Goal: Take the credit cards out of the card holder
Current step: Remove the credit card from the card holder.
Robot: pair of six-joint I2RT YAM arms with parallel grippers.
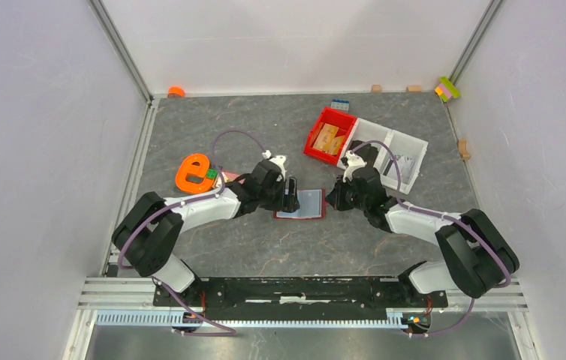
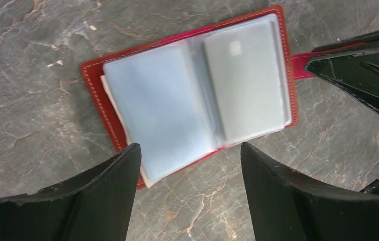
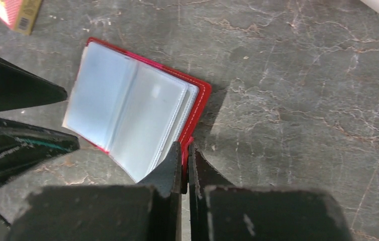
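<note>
Card holder (image 1: 306, 204) lies open and flat at table centre, plastic sleeves up. Right gripper (image 3: 183, 146), at the holder's 3 o'clock, is clamped tight on its red strap (image 2: 300, 65), pinning it. Left gripper (image 2: 189, 146), at 9 o'clock, hangs over the sleeves with jaws spread, holding nothing. Credit cards (image 2: 245, 83) remain sleeved; none appears removed. Judged step: bracing before first extraction. Next move requires the left fingertips to catch one card's exposed edge and draw it clear.
</note>
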